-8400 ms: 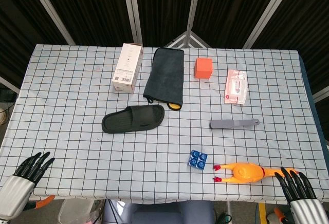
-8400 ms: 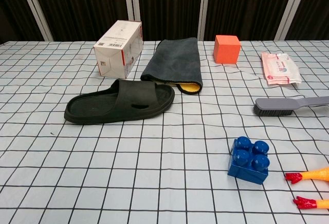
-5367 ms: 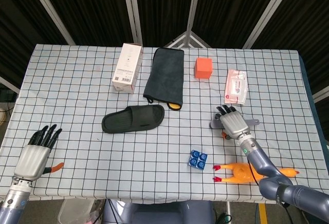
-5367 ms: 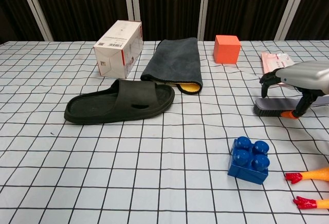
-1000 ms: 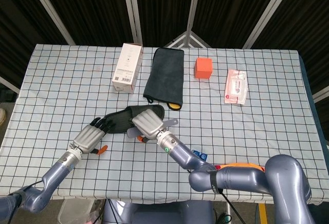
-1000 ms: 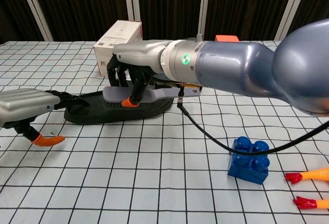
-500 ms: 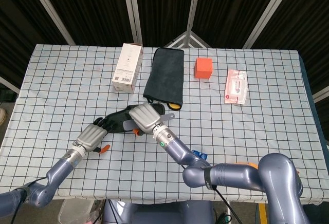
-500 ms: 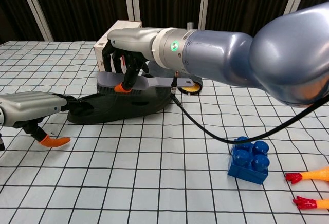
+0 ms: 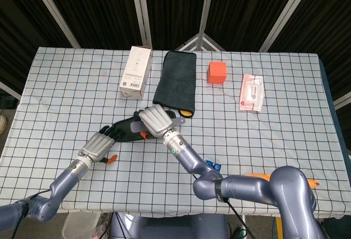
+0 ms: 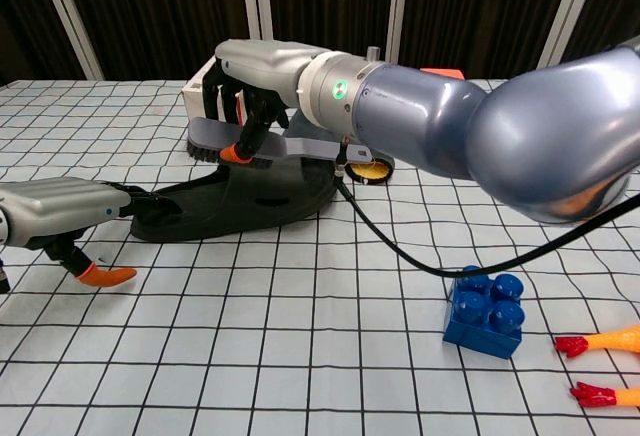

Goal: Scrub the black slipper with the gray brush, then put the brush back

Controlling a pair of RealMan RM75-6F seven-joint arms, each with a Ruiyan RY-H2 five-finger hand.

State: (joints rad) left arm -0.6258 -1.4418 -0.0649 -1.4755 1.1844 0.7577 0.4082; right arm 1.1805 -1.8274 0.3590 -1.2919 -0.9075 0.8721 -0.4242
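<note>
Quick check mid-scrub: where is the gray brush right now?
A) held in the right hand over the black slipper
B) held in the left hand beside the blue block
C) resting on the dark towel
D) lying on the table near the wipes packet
A: the right hand grips the gray brush, which sits just above the black slipper, while the left hand rests at the slipper's end.

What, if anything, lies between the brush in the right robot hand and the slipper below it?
Nothing visible. The brush in the right robot hand hangs just above the slipper, with only open air between them; the left robot hand touches the slipper's far end.
</note>
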